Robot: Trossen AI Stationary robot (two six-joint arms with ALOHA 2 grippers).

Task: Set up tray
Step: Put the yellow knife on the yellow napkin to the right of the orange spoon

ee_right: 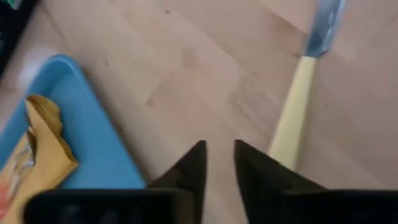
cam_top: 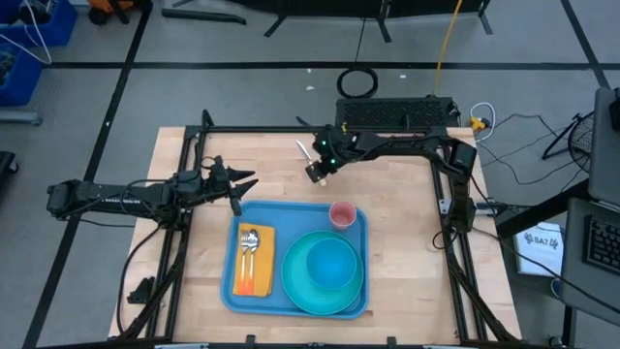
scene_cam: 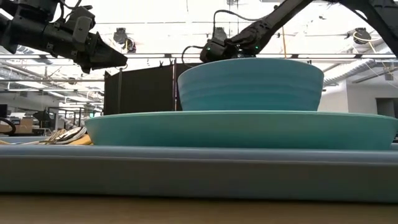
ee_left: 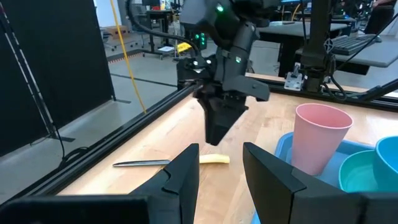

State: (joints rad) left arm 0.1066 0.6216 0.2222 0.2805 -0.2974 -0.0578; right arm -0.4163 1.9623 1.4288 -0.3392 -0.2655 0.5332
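The blue tray (cam_top: 231, 291) lies at the table's near middle. On it are a turquoise plate (cam_top: 302, 291) with a bowl (cam_top: 329, 262), a pink cup (cam_top: 342, 214) and an orange napkin (cam_top: 256, 271) under cutlery. A yellow-handled knife (cam_top: 304, 151) lies flat on the wood beyond the tray's far edge. My right gripper (cam_top: 315, 174) hovers above the table beside the knife's handle (ee_right: 292, 118), its fingers a little apart and touching nothing. My left gripper (cam_top: 242, 186) hangs open over the tray's far left corner, facing the right gripper (ee_left: 221, 124).
Black frame rails (cam_top: 291, 129) run along the table's far and side edges. Bare wood lies between the tray's far edge and the far rail, where the knife (ee_left: 168, 162) rests. The pink cup (ee_left: 320, 137) stands at the tray's far right corner.
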